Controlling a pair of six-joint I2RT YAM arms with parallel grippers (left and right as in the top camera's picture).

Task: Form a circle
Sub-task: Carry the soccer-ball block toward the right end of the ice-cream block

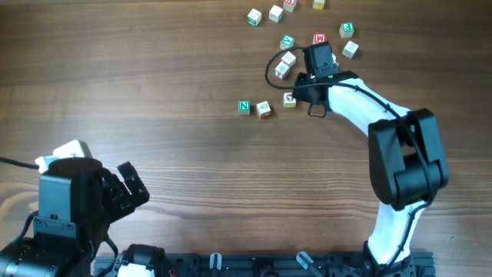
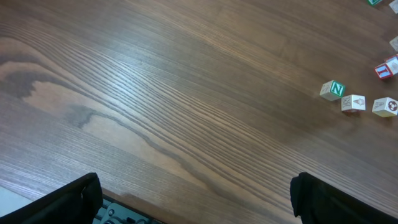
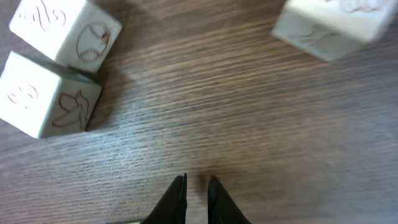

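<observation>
Partly, the scene escapes us. Seen from above, the right gripper (image 3: 197, 190) hides its fingertips under its own black housing, and the farthest cubes (image 1: 288, 58) are cut by the frame edge. In the right wrist view, a blurred cube (image 3: 336, 25) at upper right is cropped and its marks are unreadable. In the left wrist view, a red-marked cube (image 2: 385, 68) is cropped at the right border.

We find the right gripper's fingers (image 3: 177, 199) almost pressed together, with only a thin slit between them, pinching nothing. They point at bare wood near a touching pair (image 3: 56, 68) of cubes; we cannot tell whether the tips touch the surface. The left gripper (image 2: 194, 190) has its fingers spread to the full, with nothing between them, over bare table (image 1: 154, 92) well apart from the cubes.

We see the cubes scattered on the far part of the table, around the right gripper, as a loose curve rather than a closed ring. The N cube (image 2: 336, 89) and two neighbours form a short row nearest the arms.

The table is brown wood with long streaked grain. The cubes are pale wood with softly rounded edges, bearing green or red letters and thin line drawings. The arm housings are black and white.
</observation>
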